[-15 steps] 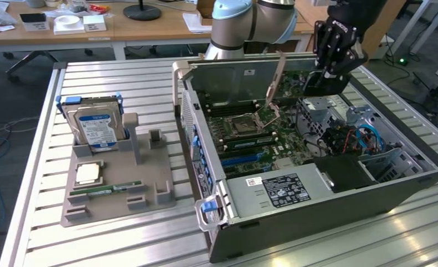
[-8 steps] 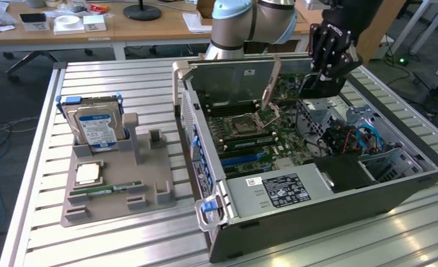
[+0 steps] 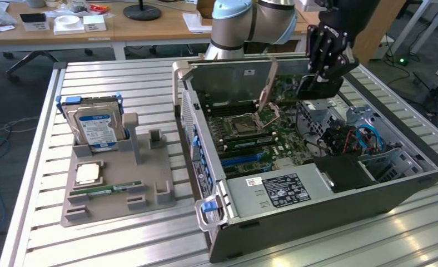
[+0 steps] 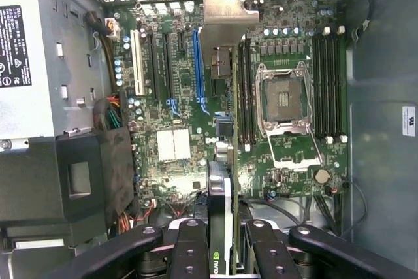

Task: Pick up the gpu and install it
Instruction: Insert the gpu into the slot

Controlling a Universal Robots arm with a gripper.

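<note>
My gripper (image 3: 319,78) hangs over the far side of the open computer case (image 3: 204,139), shut on the gpu (image 3: 308,89), which shows as a dark piece below the fingers. In the wrist view the gpu (image 4: 222,187) stands edge-on between the black fingers (image 4: 189,246). It runs out from my gripper (image 4: 222,243) to its silver bracket (image 4: 225,11) near the case's rear grille. It is held above the motherboard (image 4: 176,145), over the strip between the blue slot (image 4: 198,63) and the memory slots beside the processor socket (image 4: 287,102). I cannot tell whether it touches the board.
On the exterior view's left, a grey tray (image 3: 156,194) holds a blue-labelled hard drive (image 3: 96,130), a square chip (image 3: 89,173) and a green memory stick (image 3: 104,190). The power supply (image 3: 278,189) fills the case's near end, with a tangle of cables (image 3: 345,139) at the exterior view's right.
</note>
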